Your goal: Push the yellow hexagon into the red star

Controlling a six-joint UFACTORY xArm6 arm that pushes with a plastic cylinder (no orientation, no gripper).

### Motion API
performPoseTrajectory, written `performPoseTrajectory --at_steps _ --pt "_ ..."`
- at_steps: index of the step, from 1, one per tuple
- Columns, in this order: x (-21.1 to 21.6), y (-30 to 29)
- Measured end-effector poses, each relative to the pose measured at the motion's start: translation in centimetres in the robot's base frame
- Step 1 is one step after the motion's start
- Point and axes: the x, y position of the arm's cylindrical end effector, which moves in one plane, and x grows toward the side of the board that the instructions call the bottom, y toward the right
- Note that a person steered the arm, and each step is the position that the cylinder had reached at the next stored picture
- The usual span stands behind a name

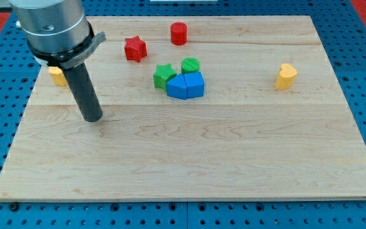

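Observation:
The red star (135, 48) lies near the view's top, left of centre. A yellow block (58, 76) sits at the board's left edge, partly hidden behind the arm, so its shape is unclear. A second yellow block (286, 76), heart-shaped, stands at the view's right. My tip (94, 119) rests on the board, below and to the right of the left yellow block and well below-left of the red star. It touches no block.
A red cylinder (178, 33) stands right of the red star. A green star (164, 76), a green cylinder (190, 65) and two touching blue blocks (185, 85) cluster at the centre. The wooden board (189, 172) lies on blue pegboard.

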Motion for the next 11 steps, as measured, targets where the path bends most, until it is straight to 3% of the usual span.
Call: performPoseTrajectory --at_steps 1,2,5,6,7,8,9,10,11 --pt "0.0 -5.8" --pt "-3.2 -12.2" --pt "-9.7 -13.7" --pt "-10.2 -8.8" --pt "-6.8 -1.4" --pt "-3.6 -1.1" --pt "-4.2 0.0" --pt "-10.4 0.0" --pt "-11.4 4.7"
